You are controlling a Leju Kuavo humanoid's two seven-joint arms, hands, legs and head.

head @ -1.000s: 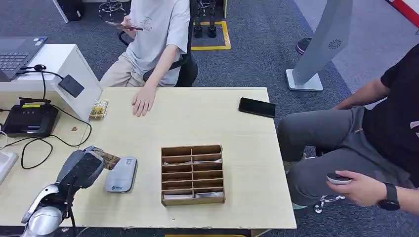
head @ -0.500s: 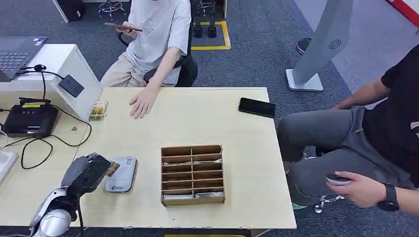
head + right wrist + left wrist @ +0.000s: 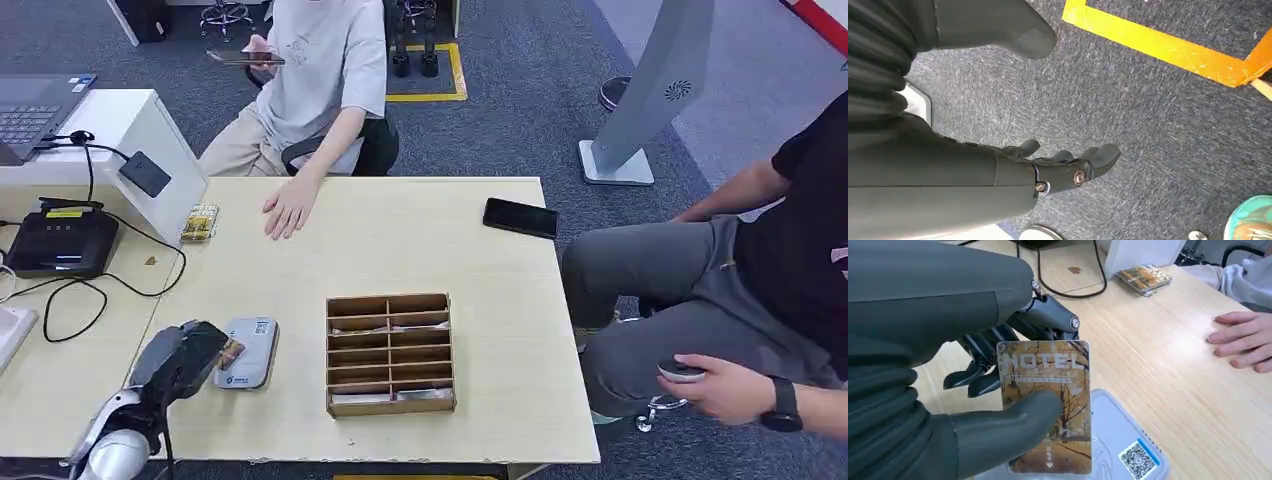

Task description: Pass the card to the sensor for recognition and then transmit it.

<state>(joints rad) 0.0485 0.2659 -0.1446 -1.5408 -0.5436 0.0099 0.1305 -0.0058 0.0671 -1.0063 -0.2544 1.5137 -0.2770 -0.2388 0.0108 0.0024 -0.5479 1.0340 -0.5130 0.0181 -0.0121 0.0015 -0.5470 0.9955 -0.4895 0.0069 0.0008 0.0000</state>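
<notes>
My left hand (image 3: 185, 358) grips a brown hotel card (image 3: 1048, 390) between thumb and fingers; the card's printed face shows in the left wrist view, held just over the grey card sensor (image 3: 1128, 450). From the head, the card (image 3: 231, 352) pokes out of the hand over the left edge of the sensor (image 3: 250, 352), which lies flat on the table left of the wooden box. My right hand (image 3: 1068, 167) hangs over grey carpet, holding nothing, fingers loosely apart.
A wooden divided box (image 3: 390, 352) with cards in its slots stands mid-table. A stack of cards (image 3: 199, 222), a black phone (image 3: 520, 217) and a person's hand (image 3: 288, 206) lie at the far side. A black device (image 3: 60, 243) with cables sits left. Another person sits right.
My left hand has drawn back toward me and lowered, bringing the card from above the sensor's far-left corner down to its left edge.
</notes>
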